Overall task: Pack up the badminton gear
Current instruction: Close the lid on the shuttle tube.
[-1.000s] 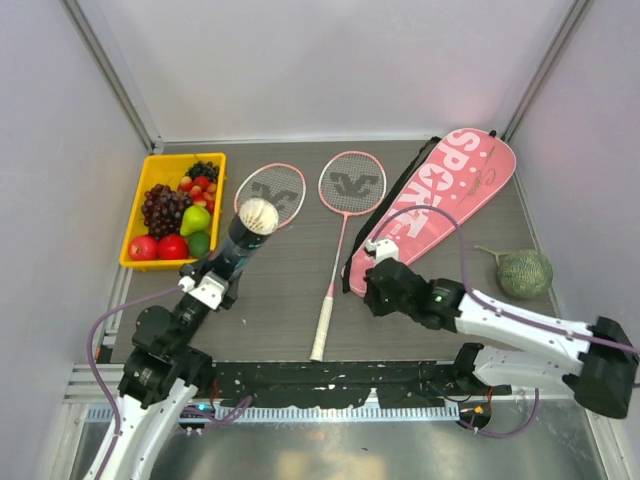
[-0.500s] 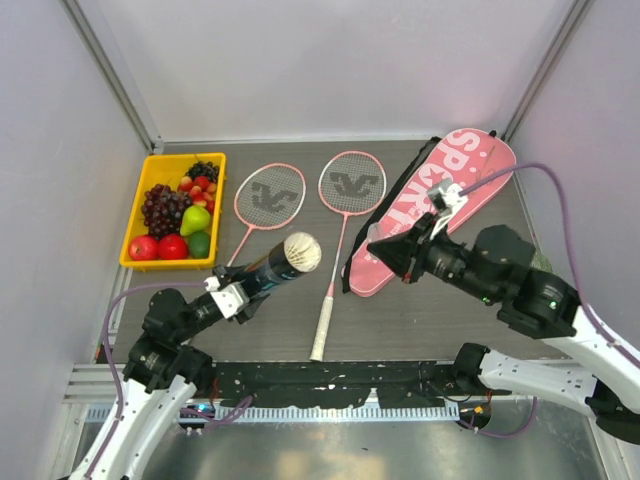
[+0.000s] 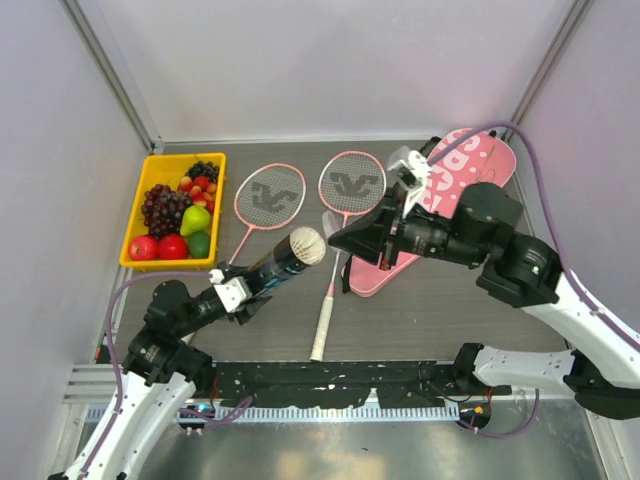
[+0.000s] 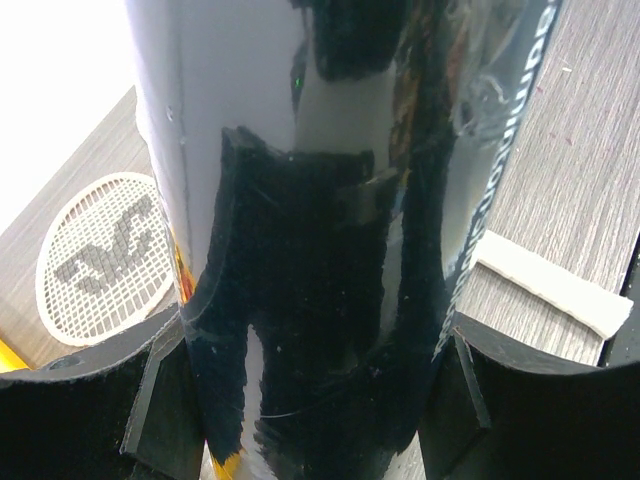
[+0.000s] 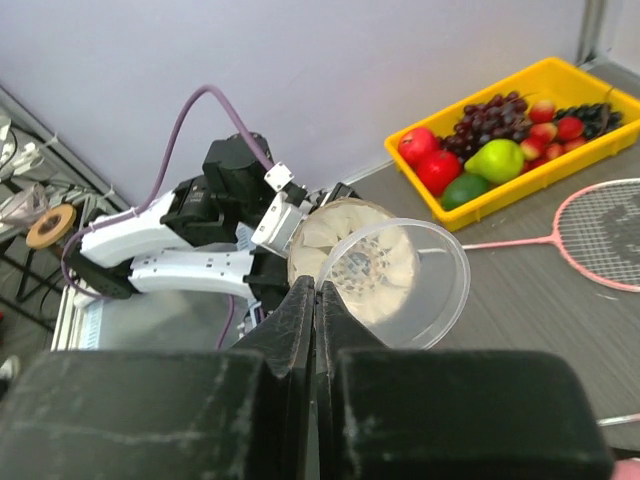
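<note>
My left gripper [image 3: 243, 288] holds the long dark tube [image 3: 268, 268], which tilts up to the right. A white shuttlecock [image 3: 305, 245] sits in its open end. In the left wrist view the glossy tube [image 4: 310, 200] fills the space between both fingers [image 4: 90, 420]. My right gripper [image 5: 316, 290] is shut on the rim of a clear round lid [image 5: 455, 280], held just in front of the shuttlecock [image 5: 320, 230]. Two pink rackets [image 3: 270, 195] [image 3: 352, 183] lie on the table. The pink SPOKEY bag [image 3: 455, 170] lies behind the right arm.
A yellow tray [image 3: 135, 212] of fruit stands at the left. One racket's white handle [image 3: 322, 325] reaches toward the near edge, under the tube's mouth. The right arm [image 3: 500, 250] hangs over the bag's lower end.
The right arm rose from the table beside the bag and swung left to the tube's mouth. The left arm tipped the tube from near upright down toward the right.
</note>
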Available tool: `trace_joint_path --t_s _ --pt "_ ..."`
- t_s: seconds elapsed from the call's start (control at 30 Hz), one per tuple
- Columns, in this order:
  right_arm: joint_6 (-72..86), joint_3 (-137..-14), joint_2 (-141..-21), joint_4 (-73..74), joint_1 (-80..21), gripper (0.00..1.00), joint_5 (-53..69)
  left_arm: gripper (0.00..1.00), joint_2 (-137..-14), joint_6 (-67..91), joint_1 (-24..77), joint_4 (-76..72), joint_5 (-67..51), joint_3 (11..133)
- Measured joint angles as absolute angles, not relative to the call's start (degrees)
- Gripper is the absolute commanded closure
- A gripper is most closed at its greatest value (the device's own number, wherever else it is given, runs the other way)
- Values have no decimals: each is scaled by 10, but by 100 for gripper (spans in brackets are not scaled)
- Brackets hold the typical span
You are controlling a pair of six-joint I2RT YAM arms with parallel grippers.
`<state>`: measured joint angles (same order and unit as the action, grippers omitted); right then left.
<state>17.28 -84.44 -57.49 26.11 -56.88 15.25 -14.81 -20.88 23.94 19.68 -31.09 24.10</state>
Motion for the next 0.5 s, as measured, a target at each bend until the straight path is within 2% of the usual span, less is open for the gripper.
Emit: trace_joint_path --t_s 0.23,0.5 --pt "164 -857 -648 269 -576 95 196 100 -150 -211 239 212 -305 242" --pt "153 -860 -655 285 -589 95 210 100 -150 -241 239 239 -284 243"
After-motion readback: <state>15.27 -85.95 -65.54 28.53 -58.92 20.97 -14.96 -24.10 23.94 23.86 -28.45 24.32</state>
